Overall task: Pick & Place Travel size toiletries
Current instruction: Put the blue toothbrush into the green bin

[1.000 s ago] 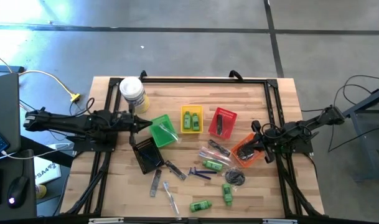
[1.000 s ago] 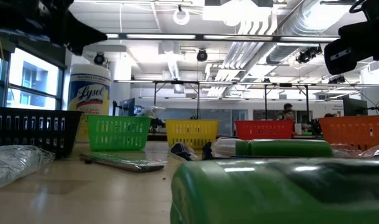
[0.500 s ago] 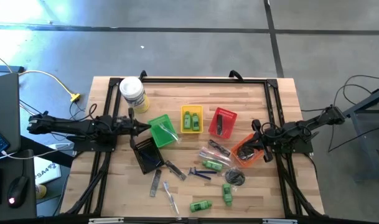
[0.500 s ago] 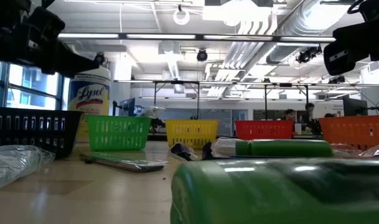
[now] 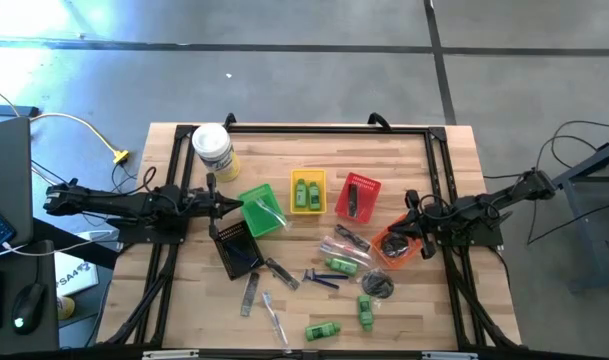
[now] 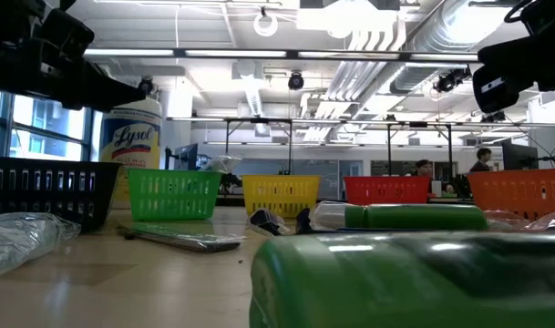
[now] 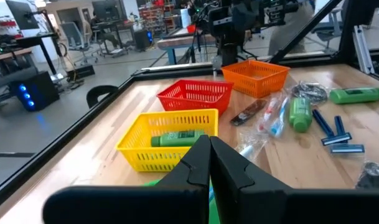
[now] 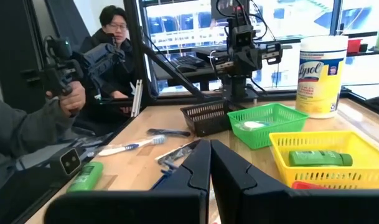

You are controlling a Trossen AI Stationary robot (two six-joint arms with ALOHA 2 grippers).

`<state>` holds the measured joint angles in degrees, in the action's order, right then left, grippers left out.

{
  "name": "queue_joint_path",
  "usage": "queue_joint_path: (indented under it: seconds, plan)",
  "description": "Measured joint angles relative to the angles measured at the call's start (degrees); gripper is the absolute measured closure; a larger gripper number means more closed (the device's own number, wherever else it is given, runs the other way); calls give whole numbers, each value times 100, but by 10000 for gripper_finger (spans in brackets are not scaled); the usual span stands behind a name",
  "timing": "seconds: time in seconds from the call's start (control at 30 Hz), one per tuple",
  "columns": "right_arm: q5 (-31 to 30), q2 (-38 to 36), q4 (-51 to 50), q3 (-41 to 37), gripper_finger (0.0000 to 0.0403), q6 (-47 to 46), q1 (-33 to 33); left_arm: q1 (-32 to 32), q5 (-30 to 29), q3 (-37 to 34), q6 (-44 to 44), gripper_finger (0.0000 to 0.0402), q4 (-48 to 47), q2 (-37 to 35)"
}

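Several travel size toiletries were already sorted when you paused: two bright green mini bottles (image 5: 306, 192) lay in the small yellow plastic basket (image 5: 307, 176) at upper centre of the high view, a dark item sat in the red mesh basket (image 5: 369, 187) beside it, and something pale lay in the green basket (image 5: 246, 196).

Most of the work was left. Below the baskets, loose on the wooden tabletop (image 5: 434, 160), you still had another green bottle (image 5: 341, 265), a fourth one (image 5: 323, 330) near the lower edge, a dark blue razor (image 5: 320, 279), a clear plastic stick (image 5: 274, 318) and a grey comb (image 5: 282, 272).

Your left tool (image 5: 232, 202) hung centre-left, beside the green basket, fingers clenched together and grasping nothing. Your right tool (image 5: 412, 222) hung centre-right, over the orange basket (image 5: 387, 240), also clenched and empty. Judging by this, neither arm had a pick in hand, and you would have needed to part the fingers before reaching for anything.
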<state>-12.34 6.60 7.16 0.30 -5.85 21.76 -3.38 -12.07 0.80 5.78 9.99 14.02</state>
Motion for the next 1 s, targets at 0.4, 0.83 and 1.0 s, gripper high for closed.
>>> queue_joint_path:
  seconds: [0.4,0.83,1.0]
  plan:
    - [38,60,45,1,400,-129,0,0,69,-11,-7,401,-83,-2]
    - [-299,372,473,2,400,-86,-2,0,63,-13,-20,401,-70,-2]
    - [-385,803,1136,2,400,-55,0,0,57,-13,-147,401,-68,-2]
